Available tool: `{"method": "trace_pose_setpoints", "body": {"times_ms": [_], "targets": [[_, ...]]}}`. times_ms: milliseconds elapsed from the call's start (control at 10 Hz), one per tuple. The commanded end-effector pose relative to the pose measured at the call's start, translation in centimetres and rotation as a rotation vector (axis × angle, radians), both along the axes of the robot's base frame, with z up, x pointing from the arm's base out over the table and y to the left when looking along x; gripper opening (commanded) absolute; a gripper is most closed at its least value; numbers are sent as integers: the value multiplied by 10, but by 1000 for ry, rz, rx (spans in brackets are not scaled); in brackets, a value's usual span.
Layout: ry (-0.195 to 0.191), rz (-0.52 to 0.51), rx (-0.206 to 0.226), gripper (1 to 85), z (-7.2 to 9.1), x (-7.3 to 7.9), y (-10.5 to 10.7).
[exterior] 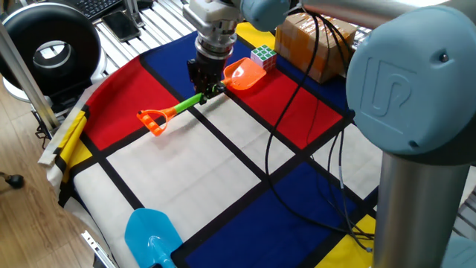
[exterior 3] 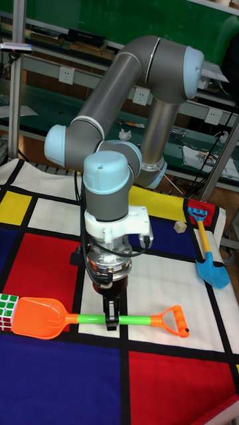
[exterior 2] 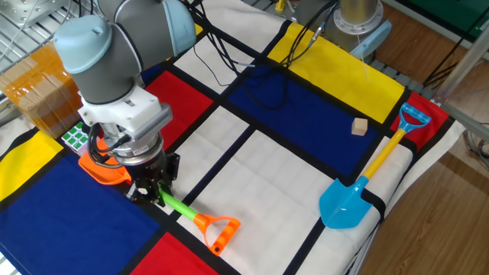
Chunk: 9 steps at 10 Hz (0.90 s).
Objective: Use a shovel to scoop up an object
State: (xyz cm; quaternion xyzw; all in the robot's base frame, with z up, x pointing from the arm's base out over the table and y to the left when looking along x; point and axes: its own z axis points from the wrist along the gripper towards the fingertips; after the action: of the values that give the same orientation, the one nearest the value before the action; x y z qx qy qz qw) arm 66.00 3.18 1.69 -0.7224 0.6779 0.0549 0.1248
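A robotics lab: behind the tool stand metal-framed benches against a green wall with power sockets. The desk wears a colour-block cloth, black cables trail beside the tool, and the floor below is wood laminate.

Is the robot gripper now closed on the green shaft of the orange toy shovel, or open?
Closed. The gripper fingers pinch the lime-green shaft of the orange plastic shovel.
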Motion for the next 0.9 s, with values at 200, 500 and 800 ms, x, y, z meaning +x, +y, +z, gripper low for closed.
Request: {"method": "trace_pose_setpoints", "body": {"times_ms": [200, 500, 800], "targets": [[-11, 18, -10, 10, -4, -3, -21], [-18, 18, -32, 10, -5, -1, -26], [-8, -6, -48, 10, -6, -2, -31]]}}
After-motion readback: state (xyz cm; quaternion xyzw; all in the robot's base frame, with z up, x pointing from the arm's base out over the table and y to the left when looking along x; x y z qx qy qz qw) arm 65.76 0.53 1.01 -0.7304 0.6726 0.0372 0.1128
